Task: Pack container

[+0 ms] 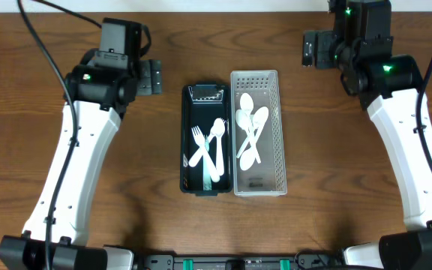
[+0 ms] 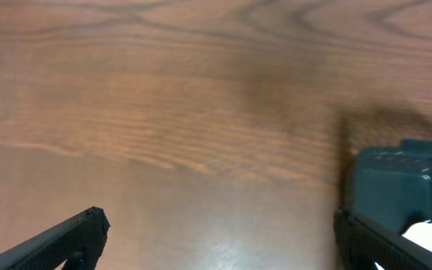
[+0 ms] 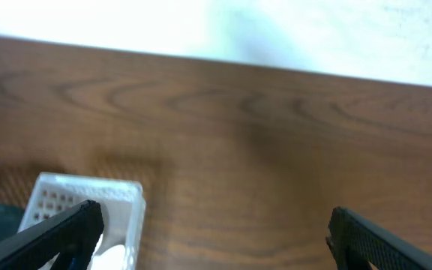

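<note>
Brown wooden table (image 1: pixel 148 195) fills the frame, with a white wall (image 3: pixel 201 22) at the top edge. The left tool (image 2: pixel 220 225) and right tool (image 3: pixel 214 217) are both spread apart.

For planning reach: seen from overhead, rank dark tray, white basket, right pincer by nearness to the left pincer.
1. Dark tray, just to the right of the left pincer.
2. White basket, beyond the tray.
3. Right pincer, at the far right side.

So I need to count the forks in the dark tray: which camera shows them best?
The overhead view: the forks lie fully visible, crossed in the dark tray. The left wrist view catches only a tray corner and a white scrap, blurred. The right wrist view shows no forks, just the white basket.
</note>
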`<state>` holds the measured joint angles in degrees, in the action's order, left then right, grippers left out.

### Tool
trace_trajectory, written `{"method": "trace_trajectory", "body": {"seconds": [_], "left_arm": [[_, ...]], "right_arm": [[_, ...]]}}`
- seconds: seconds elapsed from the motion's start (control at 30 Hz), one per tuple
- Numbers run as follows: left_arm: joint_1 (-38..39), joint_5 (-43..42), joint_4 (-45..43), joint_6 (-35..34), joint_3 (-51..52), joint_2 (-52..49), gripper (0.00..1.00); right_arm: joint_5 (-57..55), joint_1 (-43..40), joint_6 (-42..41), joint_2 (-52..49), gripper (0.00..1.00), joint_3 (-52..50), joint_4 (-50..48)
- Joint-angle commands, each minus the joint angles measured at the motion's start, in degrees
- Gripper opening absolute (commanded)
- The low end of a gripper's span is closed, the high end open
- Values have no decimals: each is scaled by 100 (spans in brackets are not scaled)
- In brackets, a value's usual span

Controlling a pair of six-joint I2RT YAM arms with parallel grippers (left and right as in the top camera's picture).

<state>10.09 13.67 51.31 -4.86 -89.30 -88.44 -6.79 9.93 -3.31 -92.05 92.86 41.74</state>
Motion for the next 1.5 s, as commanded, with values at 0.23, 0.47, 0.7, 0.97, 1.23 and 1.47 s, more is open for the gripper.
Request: {"method": "trace_trajectory", "body": {"seconds": [0.23,0.47,0.7,0.97,1.23,1.47], "left_arm": [[-177,120,-184,-35,986,1982,98],[-177,120,-1189,-33,3333,3838,98],[-177,122,-1497,199,5200,5501,98],[-177,114,-1156,190,5661,5842,98],[-177,116,-1150,181,5661,5816,98],[-177,114,-1152,181,5661,5816,98]], "right_arm": [[-302,-55,-120,1751,99,-994,297],[-697,-50,-267,4041,99,-3576,-195],[-695,-50,-481,5939,99,-5327,-868],[-686,-50,-479,6430,99,-5720,-348],[-686,-50,-479,6430,99,-5720,675],[-671,-50,-479,6430,99,-5720,1300]]}}
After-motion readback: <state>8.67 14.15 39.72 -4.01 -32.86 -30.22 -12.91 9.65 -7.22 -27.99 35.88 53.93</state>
